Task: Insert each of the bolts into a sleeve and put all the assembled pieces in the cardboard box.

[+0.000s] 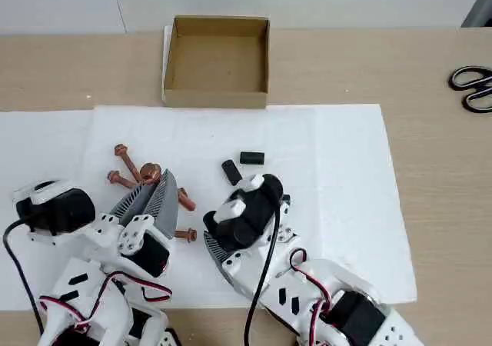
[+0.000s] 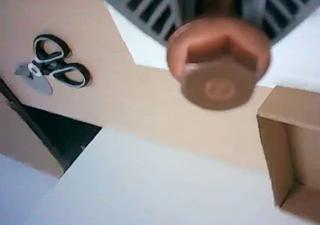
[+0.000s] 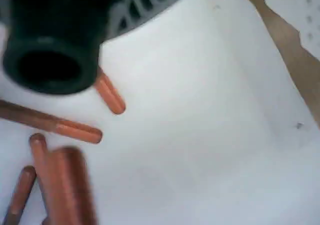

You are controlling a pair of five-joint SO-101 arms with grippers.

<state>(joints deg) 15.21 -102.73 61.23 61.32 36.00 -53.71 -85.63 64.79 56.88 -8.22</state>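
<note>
– Jaws on the left arm: holding what?
– Clamped on a bolt (image 2: 218, 60), head outward, beside the loose bolts (image 1: 121, 178) on the white sheet (image 1: 346, 169) over the counter (image 1: 438, 177).
– And the right jaws?
– Closed round a black sleeve (image 3: 50, 60), bore open and unblocked. I'd guess each arm carries one half so they can be mated. Two spare sleeves (image 1: 231, 171) lie between the arms and the cardboard box (image 1: 215, 98), no piece in it yet.

Left hand (image 2: 218, 7), right hand (image 3: 95, 7) (both clenched)
</note>
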